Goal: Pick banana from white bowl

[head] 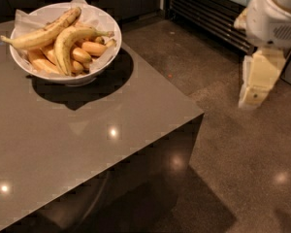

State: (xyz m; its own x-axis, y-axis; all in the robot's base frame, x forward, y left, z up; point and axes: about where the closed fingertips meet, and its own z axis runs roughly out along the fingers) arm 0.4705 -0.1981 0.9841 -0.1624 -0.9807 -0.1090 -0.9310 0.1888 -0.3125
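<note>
Camera view, right edge: the cream-coloured robot gripper was seen hanging over the speckled floor, beside the glossy grey-brown table. It was spread fully open. The strongly curved, greenish-yellow banana was found well apart from it, far to the left across the table corner. It was cradled in the wide, shallow, paper-lined white bowl, stem aimed right toward the gripper and the arc bent down to the near rim. A long reach leftward was judged necessary.
</note>
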